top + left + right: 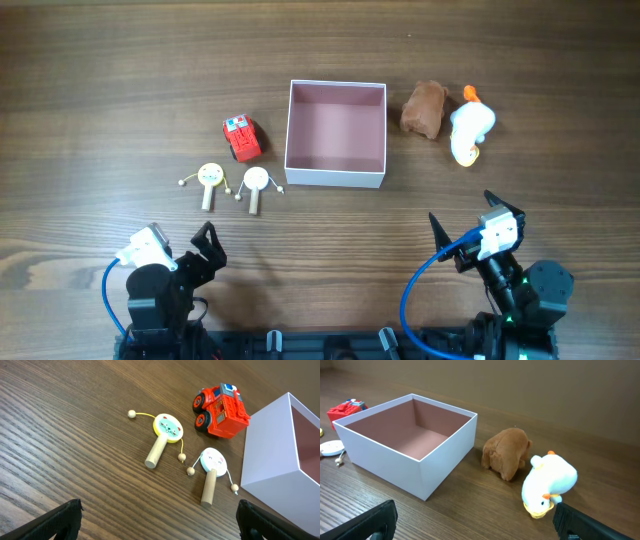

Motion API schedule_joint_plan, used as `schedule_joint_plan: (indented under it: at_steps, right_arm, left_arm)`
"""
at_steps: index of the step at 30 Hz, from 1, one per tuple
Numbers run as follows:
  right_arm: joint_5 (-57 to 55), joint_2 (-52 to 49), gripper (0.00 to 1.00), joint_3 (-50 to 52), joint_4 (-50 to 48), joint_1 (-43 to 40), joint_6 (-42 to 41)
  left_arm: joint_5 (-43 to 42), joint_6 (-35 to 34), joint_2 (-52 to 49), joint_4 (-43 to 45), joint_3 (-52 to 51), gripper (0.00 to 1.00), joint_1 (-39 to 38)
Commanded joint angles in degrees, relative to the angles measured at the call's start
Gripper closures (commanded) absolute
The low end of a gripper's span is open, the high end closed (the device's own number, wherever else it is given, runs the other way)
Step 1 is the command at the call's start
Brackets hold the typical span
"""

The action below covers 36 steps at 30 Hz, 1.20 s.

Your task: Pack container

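The container (336, 177), a square white box with a dusty-pink inside, stands at the table's middle and holds nothing; it also shows in the left wrist view (267, 455) and the right wrist view (445, 447). Left of it are a red toy truck (241, 138) (221, 406) and two small wooden rattle drums (210, 180) (256, 185). Right of it lie a brown plush (424, 108) (507, 452) and a white duck plush (470, 128) (547, 482). My left gripper (208, 245) (160, 522) is open and empty near the front edge. My right gripper (465, 235) (475, 520) is open and empty too.
The table (100, 80) is dark wood. In the left wrist view the rattle drums (165, 435) (211, 472) lie just ahead of the left fingers, with beads on strings beside them. Both arm bases sit at the front edge.
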<state>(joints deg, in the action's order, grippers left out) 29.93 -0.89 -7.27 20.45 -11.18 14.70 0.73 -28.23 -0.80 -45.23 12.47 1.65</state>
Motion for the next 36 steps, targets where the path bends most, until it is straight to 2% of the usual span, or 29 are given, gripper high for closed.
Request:
schedule_joint_plan:
  at_steps: [1,23,25,29,30,34,36]
  right_arm:
    - [-0.31,0.35,0.00,0.13,-0.28,0.13,0.31]
    - [-0.20,0.35,0.00,0.13,-0.28,0.13,-0.11]
    - [1.31,0.35,0.00,0.13,-0.50,0.13,-4.39]
    - [1.68,0.35,0.00,-0.04,-3.80,0.13,-22.14]
    - [1.73,0.26,0.00,-0.22,-4.79,0.13,-24.24]
    - [3.19,-2.16,0.00,-3.28,-6.91,0.13,-25.79]
    - [3.19,-5.75,0.00,-6.80,-6.27,0.13,-25.81]
  left_arm:
    - [0.17,-0.59,0.52,-0.02,-0.28,0.00,-0.31]
    - [-1.68,-0.79,0.52,3.19,-0.28,0.00,-0.31]
    - [-1.81,-0.74,0.52,4.37,-0.28,0.00,-0.31]
    - [-2.01,-0.52,0.11,5.81,0.22,0.00,-0.31]
    - [-1.99,-0.52,-0.39,6.01,0.48,0.00,-0.31]
    - [-2.12,-0.20,-5.33,6.05,2.71,0.00,-0.31]
    - [-3.10,2.62,-10.51,6.71,5.03,0.01,-0.31]
